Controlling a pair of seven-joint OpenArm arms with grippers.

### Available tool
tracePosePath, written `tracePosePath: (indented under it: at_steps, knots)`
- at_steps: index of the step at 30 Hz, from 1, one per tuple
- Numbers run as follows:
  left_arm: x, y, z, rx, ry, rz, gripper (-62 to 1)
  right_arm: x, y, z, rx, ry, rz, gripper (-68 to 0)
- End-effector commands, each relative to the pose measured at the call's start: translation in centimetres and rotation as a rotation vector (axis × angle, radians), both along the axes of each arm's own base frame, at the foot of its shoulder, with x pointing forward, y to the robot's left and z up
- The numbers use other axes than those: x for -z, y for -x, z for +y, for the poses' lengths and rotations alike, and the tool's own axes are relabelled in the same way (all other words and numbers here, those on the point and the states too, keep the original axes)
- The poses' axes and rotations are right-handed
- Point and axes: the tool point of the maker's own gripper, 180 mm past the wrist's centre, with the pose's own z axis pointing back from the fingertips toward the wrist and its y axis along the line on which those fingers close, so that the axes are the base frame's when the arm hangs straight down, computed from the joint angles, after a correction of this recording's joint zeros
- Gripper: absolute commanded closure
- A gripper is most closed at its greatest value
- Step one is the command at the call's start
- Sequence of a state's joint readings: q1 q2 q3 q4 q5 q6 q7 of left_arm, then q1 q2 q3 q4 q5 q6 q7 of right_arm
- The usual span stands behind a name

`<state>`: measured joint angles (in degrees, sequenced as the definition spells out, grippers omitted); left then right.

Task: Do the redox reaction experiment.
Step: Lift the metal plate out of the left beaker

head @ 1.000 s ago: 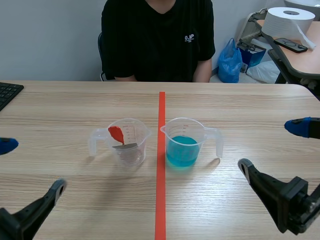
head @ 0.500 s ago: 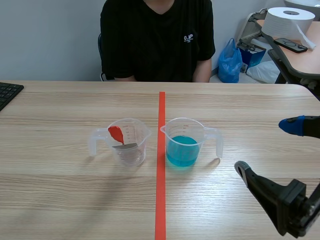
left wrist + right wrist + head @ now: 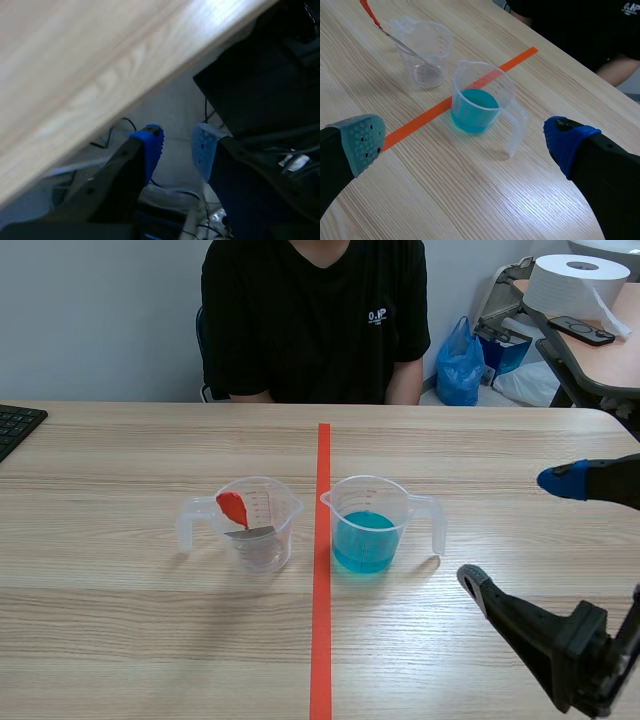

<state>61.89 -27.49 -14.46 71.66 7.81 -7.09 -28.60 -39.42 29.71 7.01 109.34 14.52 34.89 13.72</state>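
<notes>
Approach check: right claw point(image 3: 508, 529) gaping, empty.
Blue-liquid cup point(image 3: 365, 530) stands on worktop point(image 3: 150, 620) at its 9 o'clock, handle point(image 3: 437, 523) facing it; left claw point(image 3: 177, 150), narrowly parted, hangs off-worktop, farther.

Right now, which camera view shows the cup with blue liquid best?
The right wrist view: the cup with blue liquid is close, seen from above, with rim, handle and liquid surface visible. The scene view shows it smaller, from the side. The left wrist view does not show it.

The blue-liquid cup point(image 3: 368, 510) is clear smooth plastic, the table point(image 3: 120, 610) matt wood.
</notes>
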Motion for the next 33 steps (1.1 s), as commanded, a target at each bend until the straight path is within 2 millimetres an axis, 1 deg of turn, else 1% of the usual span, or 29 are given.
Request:
tracePosePath:
  at_steps: [1, 5, 8, 12, 19, 25, 27, 33]
  knots:
    - [-0.2, 0.2, -0.8, -0.006, 0.02, -0.019, -12.1, -1.3, -0.3, 0.7, -0.042, -0.019, -0.038, -67.9]
    - [0.5, 2.1, -2.4, 0.027, 0.048, 0.01, -5.5, -1.6, -0.3, 1.5, -0.096, -0.017, -0.044, -67.9]
    - [0.7, 2.8, -3.5, 0.048, 0.077, 0.019, -5.0, -1.7, -0.3, 2.2, -0.129, -0.019, -0.051, -67.9]
    - [0.4, 2.6, -3.9, 0.053, 0.099, -0.002, -4.0, -1.9, -0.1, 3.5, -0.188, -0.031, -0.051, -67.9]
    - [0.2, 1.4, -3.4, 0.07, 0.091, -0.022, -4.0, -2.5, -0.2, 5.7, -0.259, -0.056, -0.076, -67.9]
    - [0.2, 1.4, -3.3, 0.075, 0.089, -0.021, -4.0, -3.0, -0.6, 7.8, -0.322, -0.079, -0.103, -67.9]
    - [0.2, 1.4, -3.3, 0.075, 0.089, -0.021, -4.0, -2.9, -0.8, 8.4, -0.341, -0.085, -0.106, -67.9]
    - [0.3, 1.4, -3.3, 0.075, 0.087, -0.018, -4.0, -2.0, -2.0, 9.6, -0.382, -0.09, -0.098, -67.9]
